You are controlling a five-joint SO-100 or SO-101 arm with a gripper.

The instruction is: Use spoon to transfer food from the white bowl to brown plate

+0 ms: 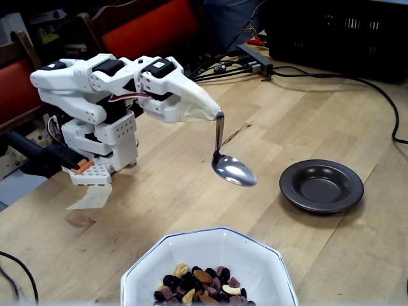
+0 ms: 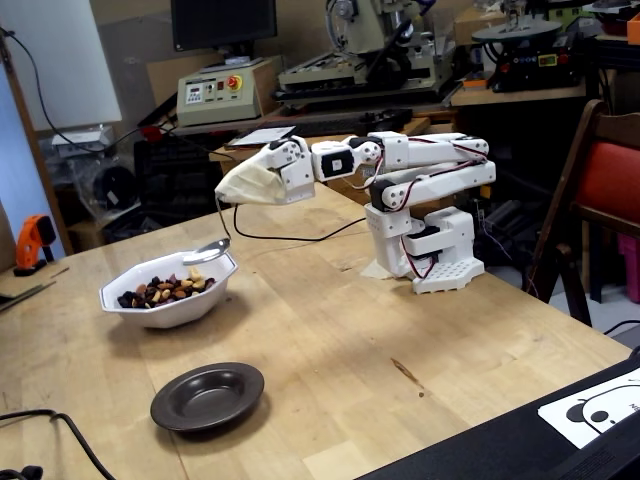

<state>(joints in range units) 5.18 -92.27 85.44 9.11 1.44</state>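
I've got the arm stretched out level from its white base (image 2: pixel 432 250), which sits on the wooden table (image 1: pixel 331 121). The gripper (image 1: pixel 203 107) (image 2: pixel 240 185) is wrapped in tan tape, so the fingers are hidden and I can't tell how the jaws stand. The spoon (image 1: pixel 227 159) (image 2: pixel 210 240) comes out of that taped tip; its thin handle drops almost straight down and the shiny oval end sits roughly level at the bottom. It's clearly carried by the taped end, in the air, touching nothing else. The spoon's hollow looks empty in one fixed view.

In the other fixed view, the spoon end hangs just above the far rim of the white bowl (image 2: pixel 165 300). The white bowl (image 1: pixel 210 255) sits at the bottom edge, nearest the camera, partly cut off. The food (image 1: pixel 201 285) (image 2: pixel 165 290) is all in the bowl: dark berries, tan nuts, brown almonds, pinkish cubes.

The dark plate (image 1: pixel 321 185) (image 2: pixel 207 396) sits flat on the table, apart from the bowl, well empty. Black cables (image 1: pixel 357 83) run across the table's far side. A red-backed chair (image 1: pixel 146 29) stands behind the arm.
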